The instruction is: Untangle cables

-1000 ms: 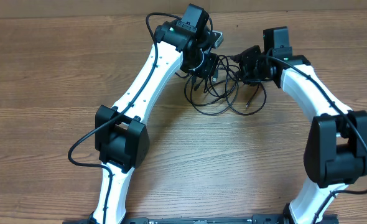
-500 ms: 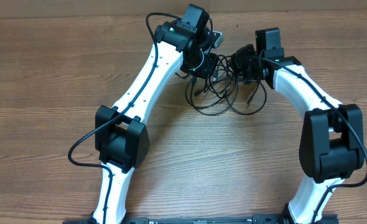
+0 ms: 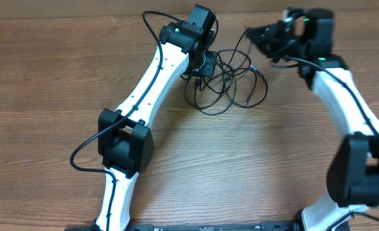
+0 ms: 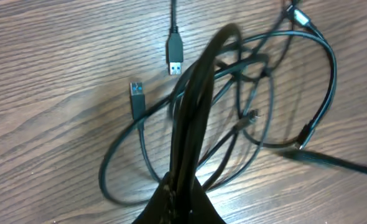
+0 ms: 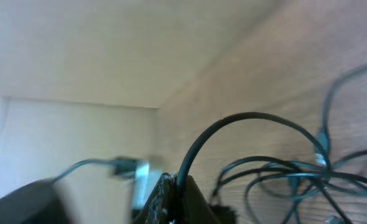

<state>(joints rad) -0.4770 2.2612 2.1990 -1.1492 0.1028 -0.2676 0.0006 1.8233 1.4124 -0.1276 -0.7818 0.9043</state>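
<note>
Left claw (image 3: 207,65) pinches the bunched thin black cables (image 3: 231,90), apparently anchoring them over the brown wooden counter (image 3: 241,167). Right claw (image 3: 261,32) pinches one strand (image 5: 252,114), likely to draw it free.

- Loops of cables (image 3: 231,90) spread over the far middle of the table (image 3: 42,96), filling the gap between the two arms
- The left gripper (image 3: 207,65) stands over the loops' left edge, blocking entry from that side
- From the right gripper (image 3: 259,33) a raised strand slants down to the loops, crossing the far right approach
- Two plugs (image 4: 175,51) lie just beside the loops
- Bare wood lies open nearer the bases, between the arms, and left of the left arm (image 3: 151,83)
</note>
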